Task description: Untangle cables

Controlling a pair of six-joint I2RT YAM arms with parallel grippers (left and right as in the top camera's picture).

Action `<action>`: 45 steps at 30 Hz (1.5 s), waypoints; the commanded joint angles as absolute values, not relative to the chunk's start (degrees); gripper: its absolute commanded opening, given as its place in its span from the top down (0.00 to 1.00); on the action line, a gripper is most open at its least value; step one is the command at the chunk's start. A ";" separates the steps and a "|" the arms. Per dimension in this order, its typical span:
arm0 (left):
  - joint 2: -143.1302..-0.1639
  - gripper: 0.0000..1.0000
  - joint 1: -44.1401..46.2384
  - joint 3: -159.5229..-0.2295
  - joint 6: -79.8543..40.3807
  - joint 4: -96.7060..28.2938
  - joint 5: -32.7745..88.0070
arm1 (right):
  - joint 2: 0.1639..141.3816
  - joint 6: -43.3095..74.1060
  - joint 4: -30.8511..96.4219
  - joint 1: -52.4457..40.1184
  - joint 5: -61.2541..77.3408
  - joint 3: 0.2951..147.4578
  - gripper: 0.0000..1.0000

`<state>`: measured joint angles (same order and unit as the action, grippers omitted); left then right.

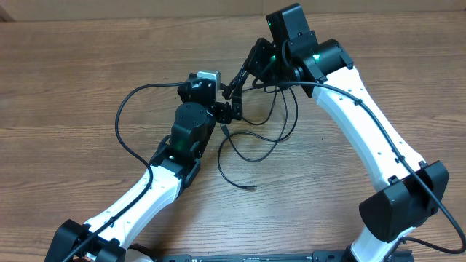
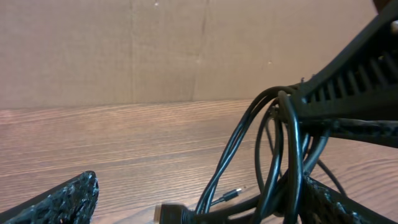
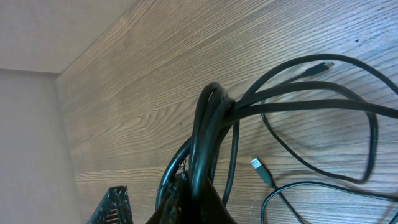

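Note:
The cables (image 1: pixel 256 143) are thin black cords, bunched at the table's middle, with loose loops trailing right and toward the front. My right gripper (image 1: pixel 237 89) is shut on a bundle of the cables (image 3: pixel 208 124), which drape over it and fan out across the wood. Just below it my left gripper (image 1: pixel 227 113) stands open. In the left wrist view the strands (image 2: pixel 273 155) hang inside the left gripper (image 2: pixel 199 202), close to its right finger (image 2: pixel 339 205). A small plug (image 2: pixel 235 193) lies on the table behind them.
A wide cable loop (image 1: pixel 122 116) reaches out to the right. One free end (image 1: pixel 251 188) lies toward the front. A flat USB plug (image 3: pixel 258 167) and another plug (image 3: pixel 317 65) rest on the wood. A cardboard wall (image 2: pixel 186 50) stands behind the table.

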<state>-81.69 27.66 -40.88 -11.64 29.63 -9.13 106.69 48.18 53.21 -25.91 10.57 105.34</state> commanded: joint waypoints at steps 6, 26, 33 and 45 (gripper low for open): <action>-82.21 0.00 27.35 -41.32 -11.86 28.77 -18.68 | 106.65 47.70 53.01 -26.15 11.00 107.09 0.96; -82.21 0.00 27.27 -41.30 -12.10 17.08 -33.26 | 106.65 46.19 52.77 -25.91 12.97 107.11 0.96; -82.21 0.01 27.29 -41.32 -14.39 16.38 -32.01 | 106.65 45.95 52.51 -25.87 13.04 107.11 0.96; -82.06 0.00 27.29 -41.32 -14.74 21.50 -4.05 | 106.65 43.33 51.99 -25.87 8.80 107.09 0.96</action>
